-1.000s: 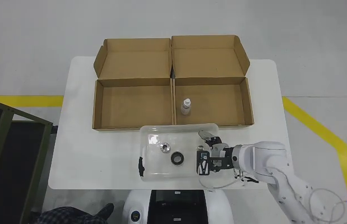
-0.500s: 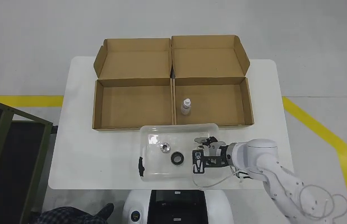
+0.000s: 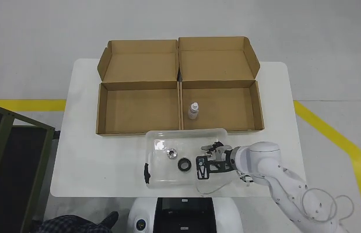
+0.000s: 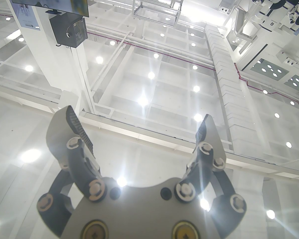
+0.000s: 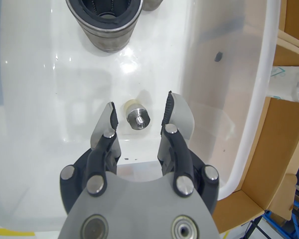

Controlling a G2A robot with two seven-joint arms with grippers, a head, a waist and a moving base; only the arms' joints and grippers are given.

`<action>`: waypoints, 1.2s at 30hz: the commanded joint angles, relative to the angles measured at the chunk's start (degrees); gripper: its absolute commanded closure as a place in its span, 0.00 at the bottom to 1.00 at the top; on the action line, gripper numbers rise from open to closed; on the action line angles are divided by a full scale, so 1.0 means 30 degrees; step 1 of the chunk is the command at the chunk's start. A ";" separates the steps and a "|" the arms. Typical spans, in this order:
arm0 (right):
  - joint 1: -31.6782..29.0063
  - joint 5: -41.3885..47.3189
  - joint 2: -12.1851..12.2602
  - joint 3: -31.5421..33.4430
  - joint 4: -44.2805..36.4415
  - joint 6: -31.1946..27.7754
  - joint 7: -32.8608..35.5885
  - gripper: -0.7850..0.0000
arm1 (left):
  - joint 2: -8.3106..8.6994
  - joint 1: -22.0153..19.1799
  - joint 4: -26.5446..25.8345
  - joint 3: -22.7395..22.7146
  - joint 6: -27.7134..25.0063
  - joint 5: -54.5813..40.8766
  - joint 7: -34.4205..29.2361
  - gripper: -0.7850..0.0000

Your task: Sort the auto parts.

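Hovering the right claw (image 5: 140,105) partly open and empty, I am holding its fingers (image 5: 106,125) either side of the small metal fitting (image 5: 137,119) lying on the white tray (image 5: 271,50) floor. I am planning a square descent, closing on its hex body; beyond, the bearing sleeve (image 5: 104,13) is standing clear.

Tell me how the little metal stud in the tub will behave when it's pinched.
Probably stiff and heavy for its size: the stud looks solid metal. Its small, shiny body on the glossy tub floor may skid or roll from the fingers.
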 commanded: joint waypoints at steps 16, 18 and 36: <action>0.0520 -0.0073 -0.0023 -0.0558 -0.0149 -0.0030 0.0503 1.00 | 0.0000 0.0000 0.0000 0.0000 0.0000 0.0000 0.0000 0.00; 0.0471 0.0131 0.0004 -0.0359 -0.0407 0.0106 0.0340 1.00 | 0.0000 0.0000 0.0000 0.0000 0.0000 0.0000 0.0000 0.00; -0.1176 0.1062 0.0280 0.1713 -0.1928 0.3196 -0.4719 1.00 | 0.0000 0.0000 0.0000 0.0000 0.0000 0.0000 0.0000 0.00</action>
